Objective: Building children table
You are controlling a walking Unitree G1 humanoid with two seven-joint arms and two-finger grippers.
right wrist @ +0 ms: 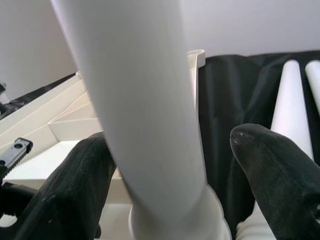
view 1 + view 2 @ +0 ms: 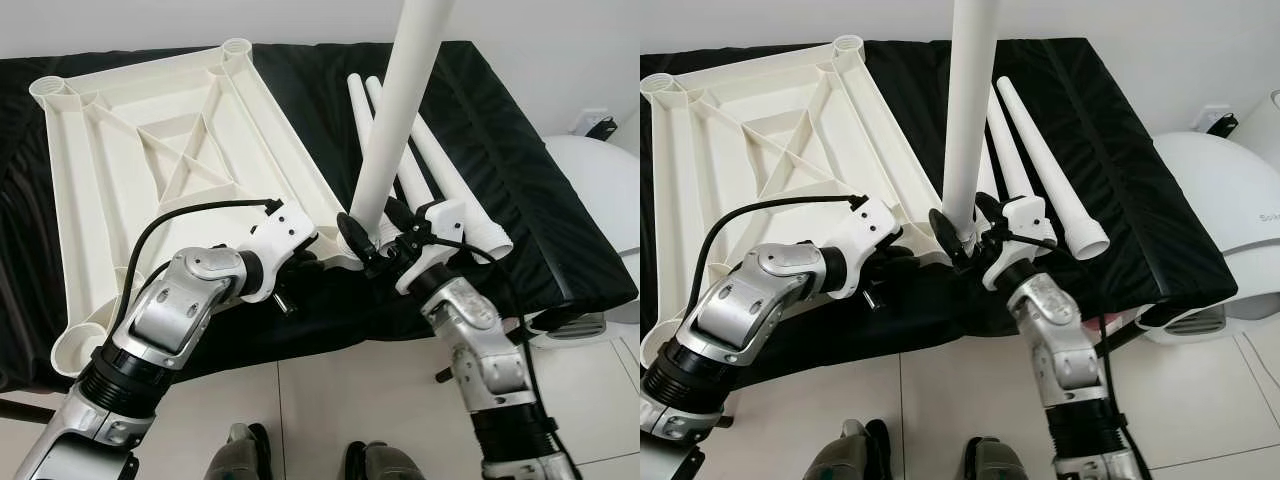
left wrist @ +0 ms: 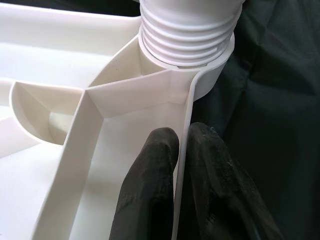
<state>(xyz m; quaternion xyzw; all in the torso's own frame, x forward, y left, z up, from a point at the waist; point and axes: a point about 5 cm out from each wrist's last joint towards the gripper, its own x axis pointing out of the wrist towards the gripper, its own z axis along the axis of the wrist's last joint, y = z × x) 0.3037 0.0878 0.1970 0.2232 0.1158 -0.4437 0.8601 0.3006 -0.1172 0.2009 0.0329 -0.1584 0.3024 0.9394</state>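
Leg (image 2: pixel 405 110) upright in near-right corner socket (image 3: pixel 210 80) of upside-down tabletop (image 2: pixel 150 170), threads partly exposed. Right gripper (image 1: pixel 170 165) straddles leg, one finger off. Left gripper (image 3: pixel 182 170) pinches tabletop rim. Risk: cross-threading or leg toppling if tilted; rim slipping. Spare legs (image 2: pixel 1040 165) just beside.

The white plastic tabletop (image 2: pixel 170 170) lay upside down on the black cloth, its ribbed underside up and a round socket at each corner. One white leg (image 2: pixel 400 110) stood upright in the near right corner socket (its threaded end only partly in, the rings still showing). Spare legs (image 2: pixel 1045 165) lay side by side just right of it.
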